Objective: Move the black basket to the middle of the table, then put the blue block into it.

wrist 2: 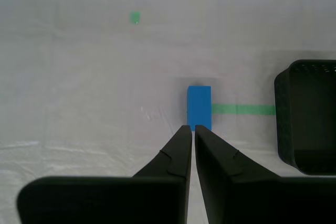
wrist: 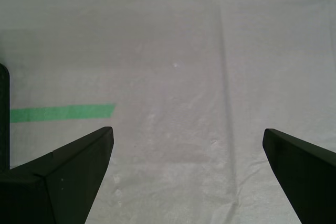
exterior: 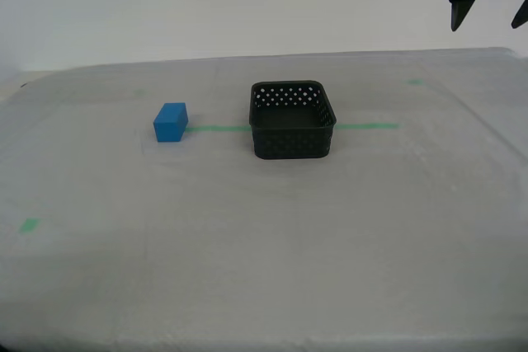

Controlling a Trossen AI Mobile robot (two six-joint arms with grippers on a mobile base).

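Note:
The black basket (exterior: 293,144) stands upright near the middle of the table (exterior: 264,253), across a green tape line (exterior: 367,127). The blue block (exterior: 170,122) lies on the cloth at the tape's end, toward the exterior view's left of the basket and apart from it. My first gripper (exterior: 486,26) hangs open high at the exterior view's upper right; its wrist view shows the wide-open jaws (wrist: 187,130) over bare cloth, with a sliver of the basket (wrist: 3,114). My second gripper (wrist 2: 192,127) is shut and empty, above the table, its tips pointing at the block (wrist 2: 199,106), the basket (wrist 2: 307,114) beside it.
Small green tape marks (exterior: 30,225) (exterior: 414,82) lie on the pale cloth. The table's far edge meets a white wall. My second gripper does not show in the exterior view.

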